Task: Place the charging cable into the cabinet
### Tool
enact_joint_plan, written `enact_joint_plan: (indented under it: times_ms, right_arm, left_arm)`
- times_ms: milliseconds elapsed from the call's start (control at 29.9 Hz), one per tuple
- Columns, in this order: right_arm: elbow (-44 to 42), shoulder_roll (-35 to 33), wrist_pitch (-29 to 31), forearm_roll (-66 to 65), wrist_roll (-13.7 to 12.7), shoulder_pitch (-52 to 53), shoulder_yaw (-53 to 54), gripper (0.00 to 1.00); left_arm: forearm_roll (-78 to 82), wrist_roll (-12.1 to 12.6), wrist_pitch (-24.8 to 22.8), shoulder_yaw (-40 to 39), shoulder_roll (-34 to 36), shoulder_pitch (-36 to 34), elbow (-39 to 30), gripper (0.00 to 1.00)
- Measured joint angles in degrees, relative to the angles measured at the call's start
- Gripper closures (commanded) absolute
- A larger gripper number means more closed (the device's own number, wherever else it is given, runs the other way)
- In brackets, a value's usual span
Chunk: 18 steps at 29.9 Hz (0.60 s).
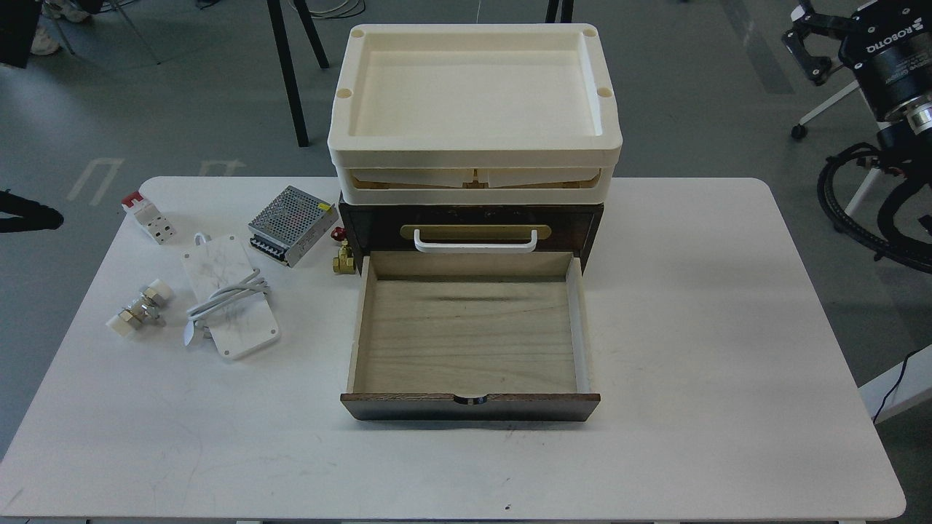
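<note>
Cable and charger block (231,306) are seen lying flat on the white surface (728,327), just to the left of the open drawer (470,342) of the cabinet (470,227). The cable is coiled on top of the block. The drawer is pulled out and nothing is seen inside it.

Only a dark tip of the left arm (29,216) is seen, at the left edge of the view. Whether its fingers are spread or pressed together cannot be told. The right gripper (804,44) is held up high at the top right corner, well away from the surface. Its fingers look spread a little and nothing is pinched in them, but they are small and dark, so it cannot be told for sure.

From the left fingers, the block lies to the right and a bit nearer the robot. From the right fingers, it lies far off to the left, past the whole cabinet. So the left arm is judged to be the nearer one for the pick.

The long side of the block is slanted, running from far-left to near-right. A grip across its short side is likely needed. After that, a short carry to the right would bring it over the drawer.
</note>
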Motion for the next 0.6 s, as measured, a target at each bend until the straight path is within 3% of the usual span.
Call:
enact_joint_plan:
  times_ms: [167, 268, 335, 435, 603]
  right_arm:
    - [-0.08, -1.78, 0.00, 0.17, 0.28, -3.90, 4.86, 0.00]
    - [0.78, -3.16, 0.00, 0.17, 0.38, -6.88, 7.24, 0.00]
    - [2.18, -3.88, 0.00, 0.17, 0.41, -8.78, 8.90, 0.00]
    - [4.12, -4.41, 0.00, 0.14, 0.43, -10.58, 10.31, 0.00]
    - [4.91, -4.54, 0.00, 0.10, 0.43, -11.28, 10.68, 0.00]
  left_arm:
    - [29.83, 0.01, 0.53, 5.11, 10.36, 4.36, -11.55, 0.00]
    - [47.74, 0.02, 5.11, 11.78, 13.80, 5.86, -12.80, 0.00]
    - [59.47, 0.02, 9.02, 17.51, 14.02, 6.16, -9.63, 0.00]
    - [77.48, 0.02, 15.84, 24.83, 10.89, 6.16, 0.36, 0.01]
    - [102.20, 0.02, 25.43, 29.51, 2.28, 5.63, 19.78, 0.01]
